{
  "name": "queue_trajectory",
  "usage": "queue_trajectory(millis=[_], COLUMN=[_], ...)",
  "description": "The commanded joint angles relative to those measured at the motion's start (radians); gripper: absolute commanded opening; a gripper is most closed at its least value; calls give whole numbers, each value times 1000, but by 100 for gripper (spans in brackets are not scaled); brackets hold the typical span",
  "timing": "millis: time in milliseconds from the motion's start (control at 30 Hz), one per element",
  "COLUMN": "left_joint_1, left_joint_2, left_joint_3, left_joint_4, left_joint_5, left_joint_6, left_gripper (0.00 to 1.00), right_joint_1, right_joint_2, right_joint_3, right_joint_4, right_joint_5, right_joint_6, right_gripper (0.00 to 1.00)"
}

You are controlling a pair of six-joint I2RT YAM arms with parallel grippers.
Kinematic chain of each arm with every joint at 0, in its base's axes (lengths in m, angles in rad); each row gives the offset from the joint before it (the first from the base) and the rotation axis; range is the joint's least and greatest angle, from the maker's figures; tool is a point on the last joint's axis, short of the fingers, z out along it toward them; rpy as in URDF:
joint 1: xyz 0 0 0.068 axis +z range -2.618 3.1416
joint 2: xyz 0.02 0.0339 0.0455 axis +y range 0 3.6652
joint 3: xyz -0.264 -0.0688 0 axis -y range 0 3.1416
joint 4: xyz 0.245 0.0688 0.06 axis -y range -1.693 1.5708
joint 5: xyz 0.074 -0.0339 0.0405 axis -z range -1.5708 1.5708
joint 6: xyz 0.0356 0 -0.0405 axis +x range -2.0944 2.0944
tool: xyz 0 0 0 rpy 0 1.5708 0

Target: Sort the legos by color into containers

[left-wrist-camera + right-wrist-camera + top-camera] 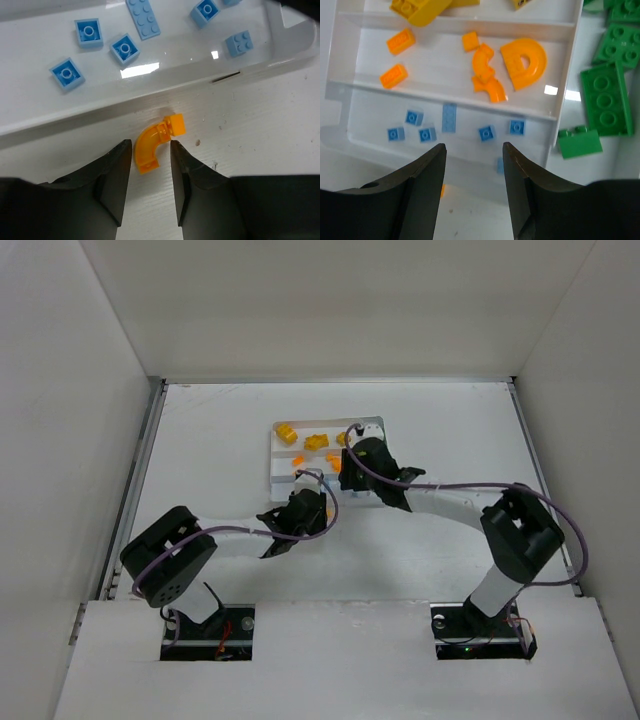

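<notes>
The white tray (272, 465) holds yellow legos (420, 10) in its far section, orange legos (522, 62) in the middle one and small blue legos (449, 117) in the near one. Green legos (602, 100) lie in the narrow side section at the right. An orange curved lego (152, 145) lies on the table just outside the tray's near wall (150, 95). My left gripper (151, 147) is open, its fingertips either side of this piece. My right gripper (474, 150) is open and empty above the tray's near edge.
Both grippers (300, 495) (355, 472) crowd the tray's near side. White walls enclose the table on the left, right and back. Several blue legos (124, 48) sit close behind the tray wall in the left wrist view.
</notes>
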Motion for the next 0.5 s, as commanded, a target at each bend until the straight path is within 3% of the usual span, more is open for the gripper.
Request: queue_trajectory(millis=[0, 167, 467], left_joint_1=[-13, -13, -32], left_joint_2=[34, 34, 41], left_joint_3=[10, 1, 10], left_joint_4=[-54, -76, -151], left_joint_5=[22, 19, 23], left_joint_6=[26, 38, 55], left_gripper=[33, 31, 24], right_joint_1=[26, 37, 37], right_joint_2=[-87, -171, -227], right_joint_3=[-77, -178, -211], right_joint_4=[57, 57, 52], right_joint_5=[27, 41, 44], right_joint_6=[36, 70, 75], right_gripper=[55, 55, 55])
